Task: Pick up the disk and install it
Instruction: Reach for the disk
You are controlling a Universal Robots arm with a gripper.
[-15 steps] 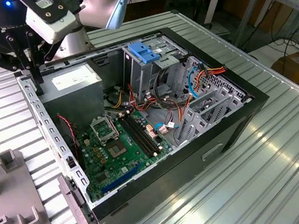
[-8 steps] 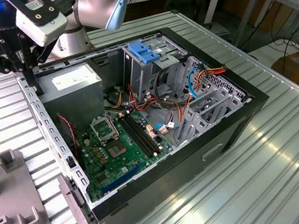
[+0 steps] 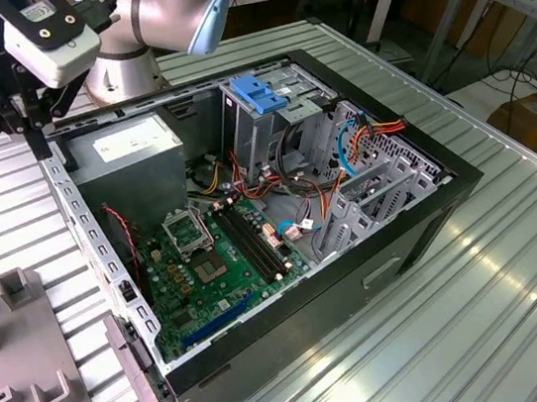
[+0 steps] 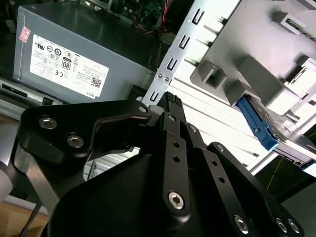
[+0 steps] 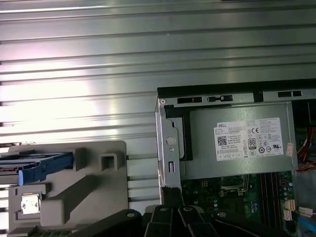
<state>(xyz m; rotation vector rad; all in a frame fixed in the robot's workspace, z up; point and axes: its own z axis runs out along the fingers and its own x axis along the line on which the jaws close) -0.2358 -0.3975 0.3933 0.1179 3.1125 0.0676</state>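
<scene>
The disk [image 5: 44,165] stands on edge in a slot of a grey holder [image 5: 94,192] on the slatted table, its blue carrier facing the computer case. In the second wrist view the disk [image 4: 257,127] shows as a blue strip with a silver edge behind it. My gripper [image 3: 35,129] hangs over the case's rear corner by the power supply, between the case and the holder. Its black fingers [image 4: 170,106] are shut with nothing between them. In the first wrist view the gripper [image 5: 173,197] is well apart from the disk.
The open computer case [image 3: 432,228] lies on its side, with the motherboard [image 3: 217,258], grey power supply [image 3: 131,145] and a silver drive cage with a blue tab [image 3: 258,92]. The holder [image 3: 22,366] stands at the exterior view's left. A ribbed metal table [image 3: 519,276] surrounds them.
</scene>
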